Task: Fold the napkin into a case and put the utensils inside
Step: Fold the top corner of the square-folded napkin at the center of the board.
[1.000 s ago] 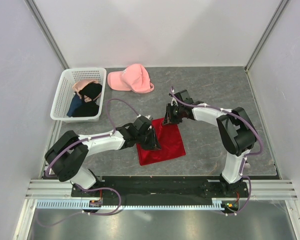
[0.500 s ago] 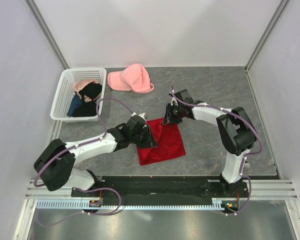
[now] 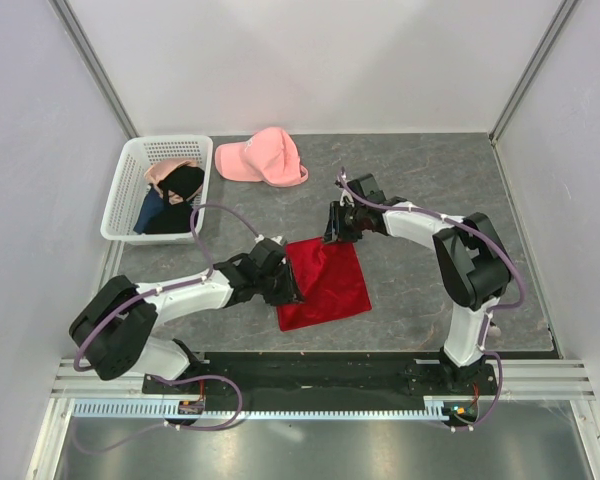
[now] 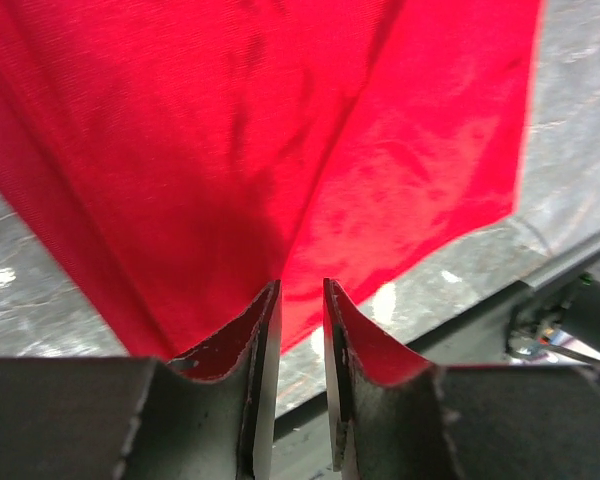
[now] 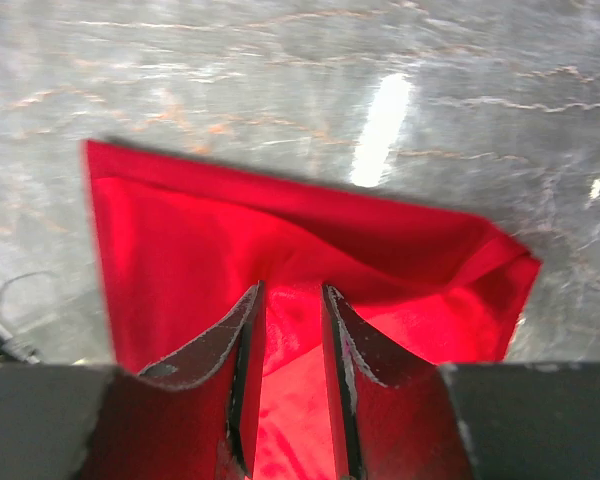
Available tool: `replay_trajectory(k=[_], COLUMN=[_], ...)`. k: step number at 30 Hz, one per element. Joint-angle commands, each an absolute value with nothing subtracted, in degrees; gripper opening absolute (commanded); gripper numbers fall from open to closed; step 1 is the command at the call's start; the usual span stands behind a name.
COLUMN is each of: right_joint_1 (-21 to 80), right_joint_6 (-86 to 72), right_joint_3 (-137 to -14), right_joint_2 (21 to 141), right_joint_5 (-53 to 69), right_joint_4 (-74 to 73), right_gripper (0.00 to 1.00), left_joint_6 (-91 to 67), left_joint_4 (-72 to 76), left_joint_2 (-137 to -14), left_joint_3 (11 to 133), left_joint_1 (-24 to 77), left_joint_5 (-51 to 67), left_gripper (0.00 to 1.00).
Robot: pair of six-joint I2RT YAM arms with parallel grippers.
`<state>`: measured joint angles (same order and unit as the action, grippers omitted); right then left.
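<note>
Top external view shows the red napkin (image 3: 330, 285) flat on the middle of the table (image 3: 430, 180). The left gripper (image 3: 288, 288) is partly open over its left part, and the right gripper (image 3: 337, 232) is partly open at its far edge. Compared with one second before, the left gripper moved left and the cloth spreads wider.

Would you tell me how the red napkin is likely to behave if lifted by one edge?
Probably floppy: the napkin gathers into creases fanning out from the left gripper. Likely light. Its slight sheen suggests it may slide easily over the table.
</note>
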<state>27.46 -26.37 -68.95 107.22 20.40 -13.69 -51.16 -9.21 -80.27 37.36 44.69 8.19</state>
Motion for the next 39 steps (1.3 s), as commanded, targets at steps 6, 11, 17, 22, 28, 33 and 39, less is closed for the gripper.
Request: replay_trajectory(k=[6, 11, 17, 22, 28, 33, 39], right_joint_1=[26.5, 26.6, 26.6, 26.4, 25.6, 25.5, 25.5], right_joint_6=[-21.0, -20.4, -20.0, -19.9, -19.2, -16.8, -14.8], right_joint_3=[-70.8, -71.4, -73.6, -73.5, -72.0, -71.6, -72.6], right_joint_2=[110.3, 108.4, 105.4, 105.5, 108.1, 110.7, 112.2], right_joint_5=[14.3, 14.5, 13.4, 12.2, 10.7, 6.9, 4.9], right_joint_4=[-12.6, -13.2, -14.9, -15.0, -14.2, -13.4, -13.4], right_gripper=[0.33, 0.33, 0.34, 0.34, 0.34, 0.33, 0.33], left_joint_6=[-49.7, -50.2, -50.3, -50.4, -51.6, -51.5, -51.7], left_joint_4=[-6.9, -7.0, -11.1, -10.9, -6.6, -6.0, -8.1], left_joint_2=[-80.4, -78.1, -73.1, -73.2, -76.4, -76.8, -71.8], left_joint_3=[31.8, 31.9, 34.3, 33.7, 29.5, 27.2, 27.6], left_joint_1=[44.6, 44.6, 44.6, 44.6, 44.6, 44.6, 44.6], left_joint_5=[7.3, 8.3, 7.6, 7.6, 8.2, 7.6, 8.6], left_gripper=[0.29, 0.28, 0.29, 0.29, 0.28, 0.28, 0.28])
